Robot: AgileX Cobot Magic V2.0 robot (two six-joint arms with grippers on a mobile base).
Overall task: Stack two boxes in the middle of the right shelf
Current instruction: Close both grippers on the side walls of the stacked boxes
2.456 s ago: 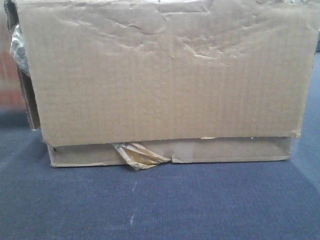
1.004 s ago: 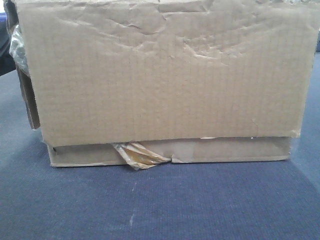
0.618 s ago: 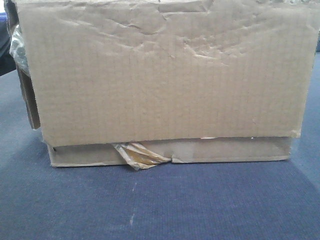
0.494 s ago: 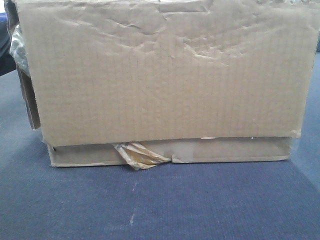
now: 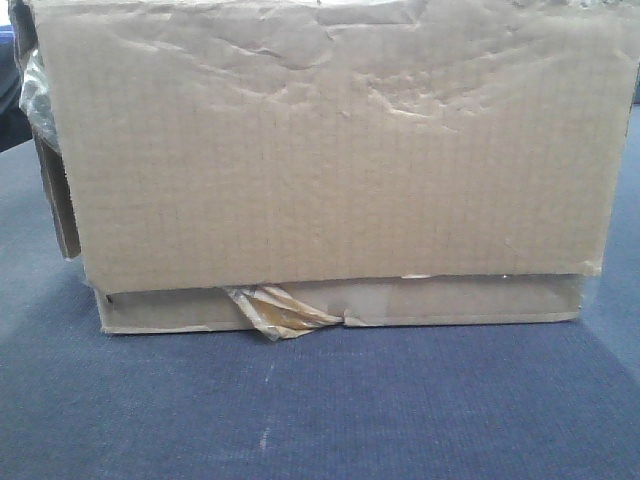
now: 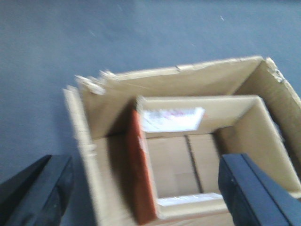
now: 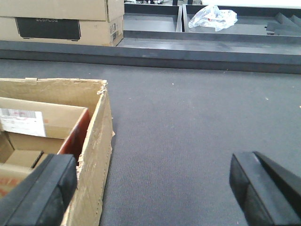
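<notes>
Blue-grey carpeted counter (image 5: pixel 320 410) bearing tall open box with creased flap hanging over its taped lower side, unmoved since earlier; left gripper (image 6: pixel 143 165) and right gripper (image 7: pixel 150 162) jaws released, lift pending.

Standing on the surface (image 5: pixel 320 410): tall box (image 5: pixel 330 150) with a flap folded down outside.
Nested inside the open-topped tall box, a smaller carton (image 6: pixel 174 165). Behind, across the surface, a raised ledge (image 7: pixel 188 51); beyond it, cartons (image 7: pixel 61 21) at left and a bag (image 7: pixel 212 16) lying in a tray (image 7: pixel 254 29) at right.
</notes>
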